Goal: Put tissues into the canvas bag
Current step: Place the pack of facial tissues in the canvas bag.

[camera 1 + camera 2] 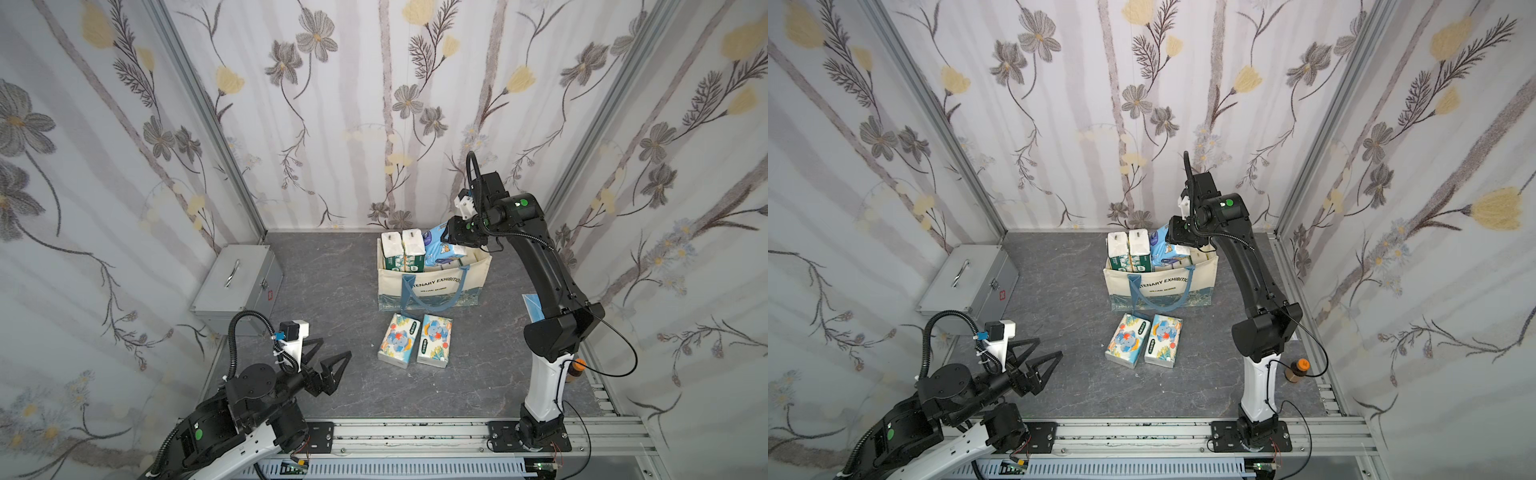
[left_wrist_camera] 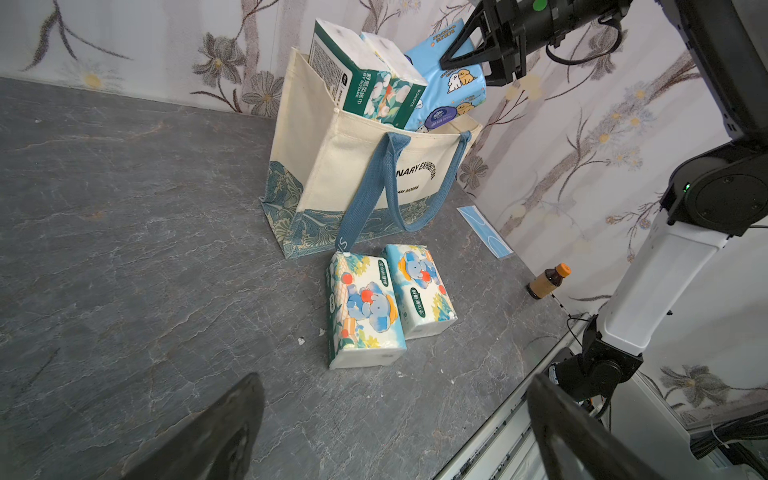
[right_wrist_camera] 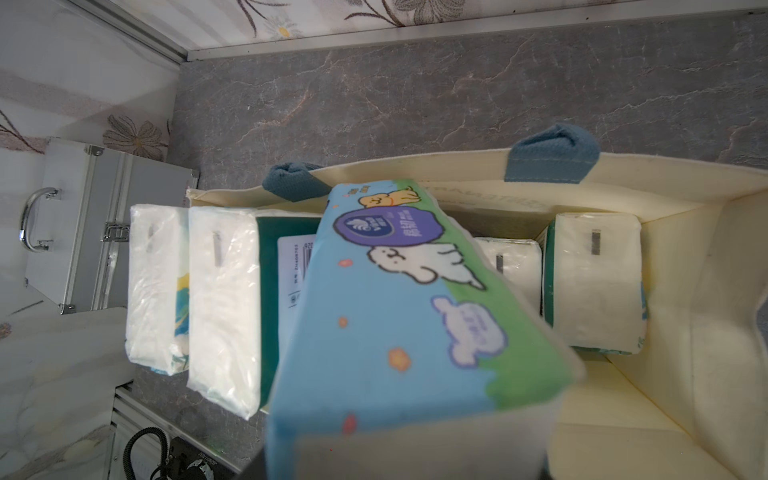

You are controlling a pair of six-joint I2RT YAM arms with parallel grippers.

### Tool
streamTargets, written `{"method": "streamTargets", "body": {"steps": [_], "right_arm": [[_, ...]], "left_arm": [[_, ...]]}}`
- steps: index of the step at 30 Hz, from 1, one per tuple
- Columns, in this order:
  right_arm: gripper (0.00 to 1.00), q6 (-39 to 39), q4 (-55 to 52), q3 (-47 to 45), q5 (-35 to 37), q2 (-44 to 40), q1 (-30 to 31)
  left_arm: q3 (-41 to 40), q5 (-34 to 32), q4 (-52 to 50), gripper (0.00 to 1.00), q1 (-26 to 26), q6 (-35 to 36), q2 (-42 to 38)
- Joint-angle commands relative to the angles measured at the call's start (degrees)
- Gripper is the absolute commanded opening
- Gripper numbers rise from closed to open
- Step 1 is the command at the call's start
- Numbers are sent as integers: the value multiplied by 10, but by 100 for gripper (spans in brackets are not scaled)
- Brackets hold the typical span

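Hovering over the canvas bag (image 1: 432, 286), the right gripper (image 1: 447, 238) straddles the upper end of a light-blue tissue pack (image 3: 415, 311) that tilts out of the bag's mouth across other packs; whether its jaws pinch it cannot be told. Two elephant-print packs (image 1: 398, 340) lie side by side on the table (image 1: 332, 270) just before the bag. The left gripper (image 1: 336, 347) hangs well apart, jaws spread wide.

One finger of the right gripper (image 2: 451, 68) is hidden behind the light blue pack (image 2: 459, 95). The right arm (image 1: 544, 270) covers most of the face mask (image 1: 530, 302) at the right. A blue strap (image 1: 406, 291) masks the start of the canvas bag (image 1: 478, 274) lettering. The left wrist view blurs and crops the fingers (image 2: 216, 436) of the left gripper (image 2: 395, 380).
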Motion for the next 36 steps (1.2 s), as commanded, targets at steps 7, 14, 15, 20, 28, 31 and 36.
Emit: {"method": "streamTargets", "body": {"steps": [7, 14, 15, 20, 28, 31, 36], "right_arm": [[53, 8, 3, 10, -33, 28, 2], [60, 18, 13, 11, -54, 41, 4], [62, 21, 16, 11, -62, 43, 4], [74, 34, 30, 11, -91, 53, 3], [83, 55, 52, 11, -136, 52, 3], [84, 58, 62, 11, -151, 46, 3], [84, 68, 78, 11, -180, 42, 2]], "left_arm": [[4, -10, 12, 100, 1, 3, 0], [4, -13, 10, 100, 1, 1, -1], [2, -12, 10, 100, 1, 1, -1], [2, -10, 10, 100, 0, 1, -1], [2, -6, 11, 100, 0, 2, -1], [3, -5, 11, 100, 0, 2, 0], [3, -5, 11, 100, 0, 2, -1]]}}
